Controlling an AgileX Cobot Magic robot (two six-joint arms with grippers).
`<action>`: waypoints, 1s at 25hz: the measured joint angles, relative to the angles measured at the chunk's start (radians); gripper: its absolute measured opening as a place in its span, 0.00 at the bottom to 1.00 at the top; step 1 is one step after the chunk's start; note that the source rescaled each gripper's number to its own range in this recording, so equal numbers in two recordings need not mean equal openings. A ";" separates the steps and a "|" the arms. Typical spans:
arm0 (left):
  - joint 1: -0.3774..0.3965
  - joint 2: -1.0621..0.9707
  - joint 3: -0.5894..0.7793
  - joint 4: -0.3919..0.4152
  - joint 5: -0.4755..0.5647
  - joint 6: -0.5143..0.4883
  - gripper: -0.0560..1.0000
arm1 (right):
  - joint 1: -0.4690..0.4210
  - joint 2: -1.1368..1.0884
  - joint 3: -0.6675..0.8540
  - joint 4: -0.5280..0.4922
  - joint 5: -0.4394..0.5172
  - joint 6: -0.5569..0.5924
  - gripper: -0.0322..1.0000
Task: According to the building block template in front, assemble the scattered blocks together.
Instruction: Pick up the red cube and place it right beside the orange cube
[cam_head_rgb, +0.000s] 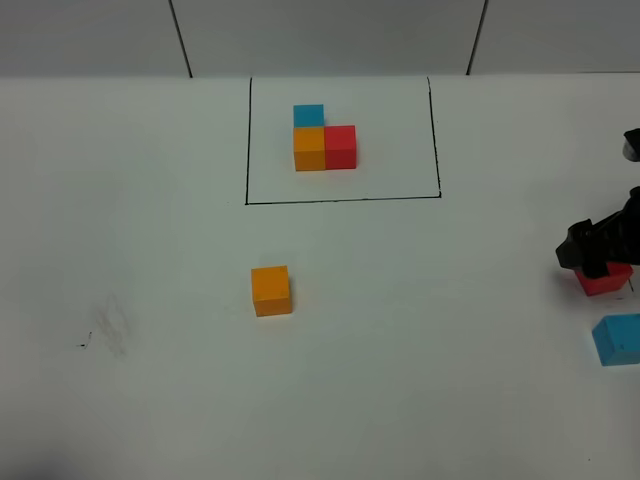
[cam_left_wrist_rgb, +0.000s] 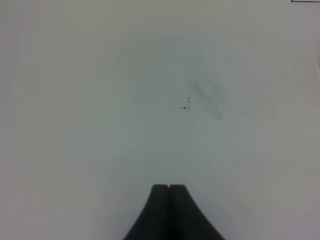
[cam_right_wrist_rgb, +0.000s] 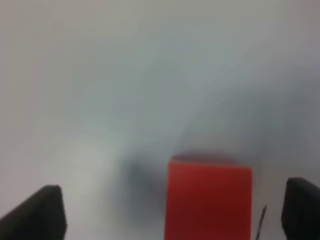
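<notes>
The template (cam_head_rgb: 323, 139) of blue, orange and red cubes joined in an L sits inside a black drawn rectangle at the back. The loose orange cube (cam_head_rgb: 271, 290) lies mid-table. The loose red cube (cam_head_rgb: 604, 279) lies at the right edge, and the loose light blue cube (cam_head_rgb: 618, 339) lies just in front of it. My right gripper (cam_head_rgb: 592, 262) hangs over the red cube; in the right wrist view it (cam_right_wrist_rgb: 175, 212) is open, with the red cube (cam_right_wrist_rgb: 209, 199) between its fingers, nearer one of them. My left gripper (cam_left_wrist_rgb: 169, 189) is shut and empty over bare table.
The white table (cam_head_rgb: 150, 250) has a faint smudge and pen mark (cam_head_rgb: 105, 330) at the left, also in the left wrist view (cam_left_wrist_rgb: 200, 97). Grey wall panels run along the back.
</notes>
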 joint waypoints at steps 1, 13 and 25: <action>0.000 0.000 0.000 0.000 0.000 0.000 0.05 | 0.000 0.013 -0.005 0.001 0.000 0.000 0.92; 0.000 0.000 0.000 0.000 0.000 0.000 0.05 | 0.000 0.082 -0.009 -0.018 -0.003 -0.001 0.92; 0.000 0.000 0.000 0.000 0.000 0.000 0.05 | 0.000 0.148 -0.009 -0.021 -0.004 0.001 0.85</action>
